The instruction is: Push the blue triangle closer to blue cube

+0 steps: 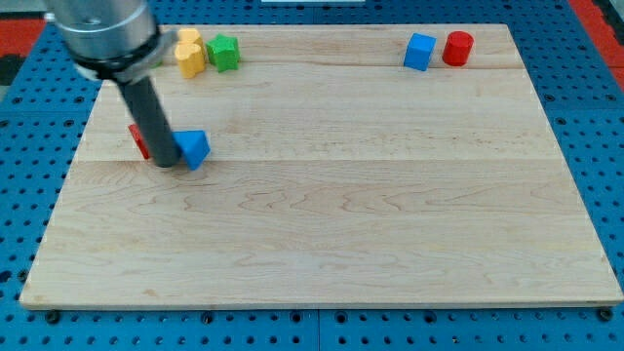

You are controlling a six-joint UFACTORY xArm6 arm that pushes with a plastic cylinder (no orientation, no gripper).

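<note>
— Nearest the camera, what do you see?

— Bare wooden board (322,244), its near edge running along the view's bottom, with blue pegboard (604,146) showing around it.

— And the rod?

— It comes down from the top left, and my tip (166,164) sits on the board in the left part. It carries no jaws at all, so nothing is open, closed or gripping: just a straight dark rod.

— Where is the blue triangle?

— Blue triangle (196,148) lies just right of my tip, seemingly touching the rod. On the rod's left a red block (137,141) peeks out, mostly hidden, so its shape is unclear.

— And the blue cube?

— Blue cube (420,52) stands far off at the far right of the board, well apart from the triangle, with a red cylinder (457,48) just beside it on its right.

— Anything else?

— At the far left edge, a yellow block (190,55) and a green block (223,52) sit side by side, touching or nearly so.
</note>
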